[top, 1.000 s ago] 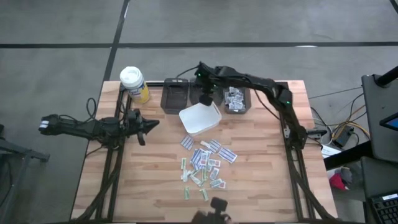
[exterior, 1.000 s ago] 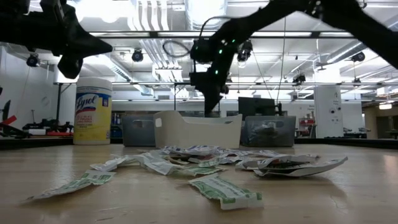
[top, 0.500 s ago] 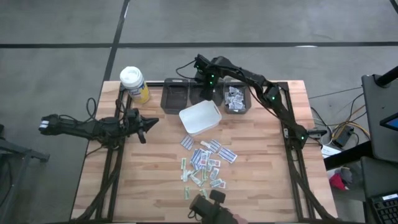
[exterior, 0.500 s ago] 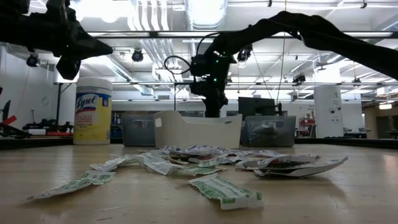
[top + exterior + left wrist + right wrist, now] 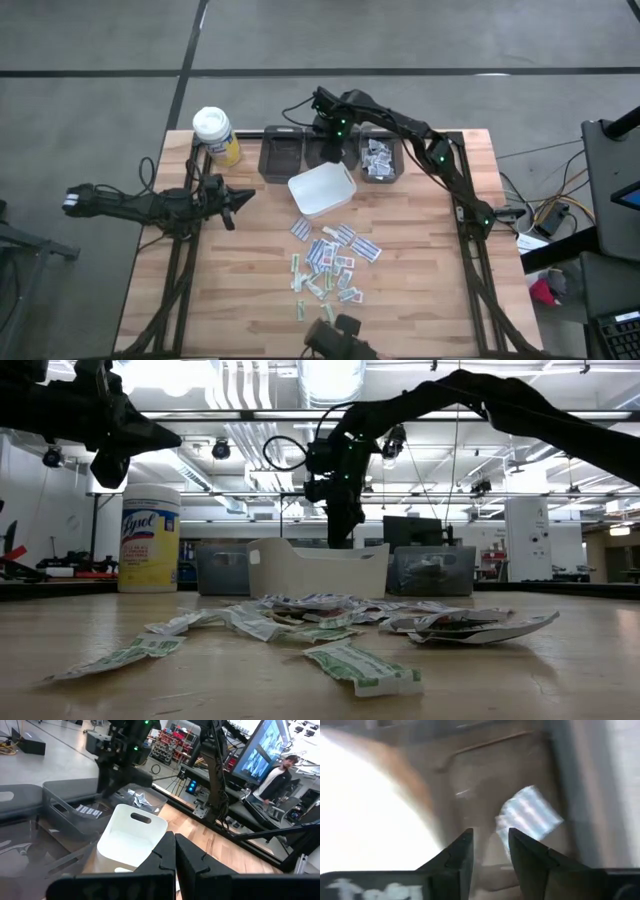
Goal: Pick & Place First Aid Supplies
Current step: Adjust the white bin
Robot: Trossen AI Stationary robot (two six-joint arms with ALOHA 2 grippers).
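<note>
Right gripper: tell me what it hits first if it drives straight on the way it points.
Probably the floor of the middle grey bin. The right gripper, open, points down into it, a striped packet just beside its line; depth is unclear.

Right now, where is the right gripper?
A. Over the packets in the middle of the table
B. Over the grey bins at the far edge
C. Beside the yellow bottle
B: the right gripper hangs over the grey bins, behind the white tub.

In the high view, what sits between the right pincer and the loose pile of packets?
The white tub sits there: the right pincer hangs over the grey bins behind it, and the packets lie on the table in front, as the high view shows.
</note>
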